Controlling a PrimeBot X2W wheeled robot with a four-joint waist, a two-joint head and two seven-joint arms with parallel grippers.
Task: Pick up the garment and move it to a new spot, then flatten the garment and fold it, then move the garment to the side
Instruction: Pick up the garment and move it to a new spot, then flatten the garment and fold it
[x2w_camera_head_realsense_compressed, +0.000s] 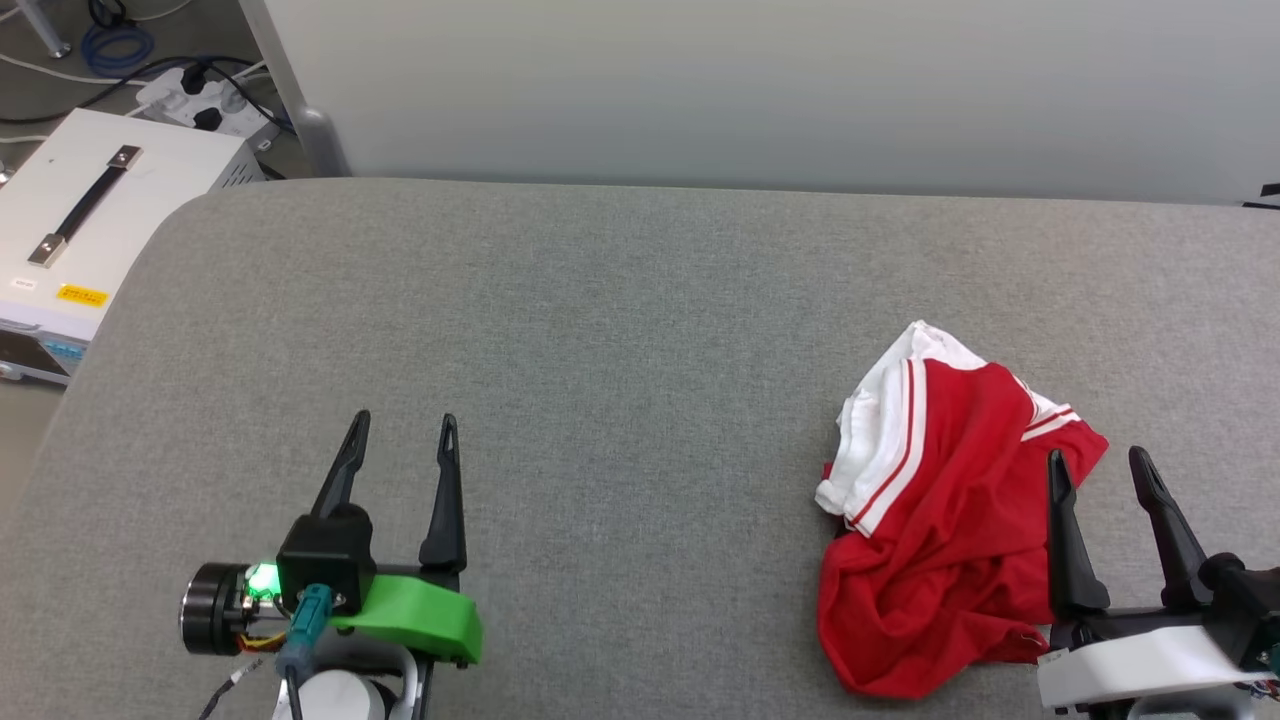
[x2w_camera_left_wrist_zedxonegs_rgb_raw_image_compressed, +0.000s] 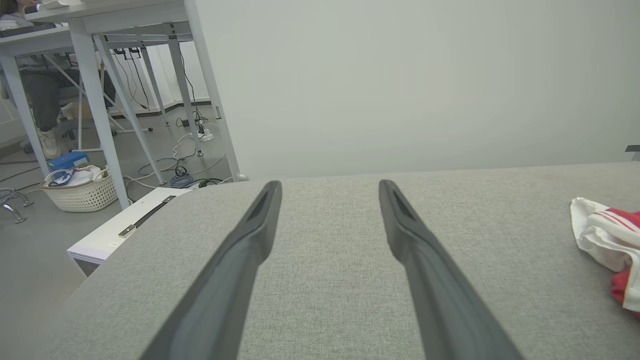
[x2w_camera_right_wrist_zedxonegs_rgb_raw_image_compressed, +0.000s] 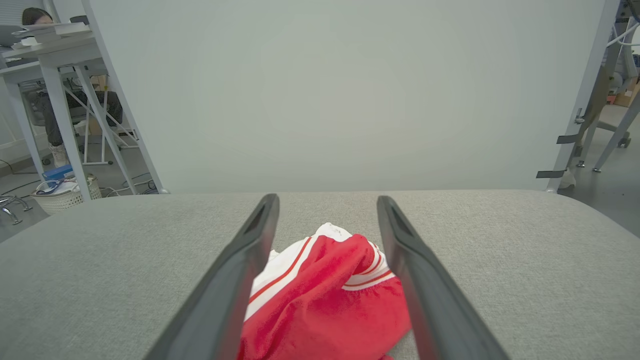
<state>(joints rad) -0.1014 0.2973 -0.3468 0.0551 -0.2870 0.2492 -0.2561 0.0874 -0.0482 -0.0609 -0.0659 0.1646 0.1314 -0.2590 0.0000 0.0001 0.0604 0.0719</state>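
The garment (x2w_camera_head_realsense_compressed: 940, 510), a red T-shirt with white sleeves and red-striped trim, lies crumpled on the grey table (x2w_camera_head_realsense_compressed: 620, 330) at the right. My right gripper (x2w_camera_head_realsense_compressed: 1098, 460) is open at the shirt's near right edge, its left finger over the red cloth. In the right wrist view the garment (x2w_camera_right_wrist_zedxonegs_rgb_raw_image_compressed: 325, 300) lies between and below the spread fingers of the right gripper (x2w_camera_right_wrist_zedxonegs_rgb_raw_image_compressed: 327, 200). My left gripper (x2w_camera_head_realsense_compressed: 403, 422) is open over bare table at the lower left, far from the shirt. In the left wrist view the left gripper (x2w_camera_left_wrist_zedxonegs_rgb_raw_image_compressed: 330, 184) is empty and the garment (x2w_camera_left_wrist_zedxonegs_rgb_raw_image_compressed: 612, 240) shows at the right edge.
A white equipment case (x2w_camera_head_realsense_compressed: 90, 215) with a black handle stands off the table's left end, with cables and a power strip (x2w_camera_head_realsense_compressed: 205, 100) on the floor behind. A pale panel (x2w_camera_head_realsense_compressed: 760, 90) backs the table. A seated person (x2w_camera_left_wrist_zedxonegs_rgb_raw_image_compressed: 35, 90) is at a desk far left.
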